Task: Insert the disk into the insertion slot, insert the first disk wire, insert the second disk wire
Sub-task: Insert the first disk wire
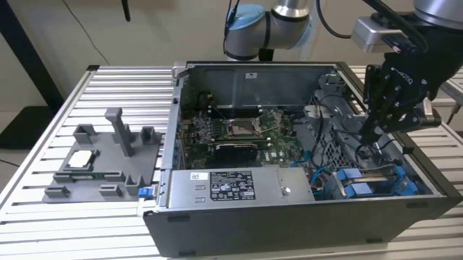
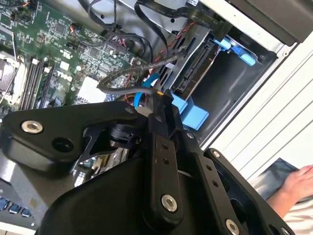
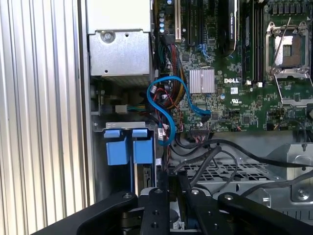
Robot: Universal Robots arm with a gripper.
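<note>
The disk sits inside the insertion slot (image 3: 222, 172), low in the open computer case. Its blue carrier tabs (image 1: 369, 181) show in the exterior view and in both wrist views (image 3: 126, 147) (image 2: 191, 115). The disk's dark connector edge (image 2: 195, 73) faces the cables. My black gripper (image 1: 367, 136) hangs just above the bay on the exterior view's right. Its fingers (image 2: 159, 115) are pressed together on the end of a black disk wire (image 2: 128, 73), which loops off toward the board. The same gripper (image 3: 171, 180) hovers beside the blue tabs amid black wires.
The motherboard (image 1: 246, 132) and the silver power supply (image 1: 239, 184) fill the case. A blue data cable (image 3: 166, 110) curls near the bay. A grey fixture block (image 1: 101, 162) lies on the slatted table at the exterior view's left. A hand (image 2: 299, 182) rests outside the case.
</note>
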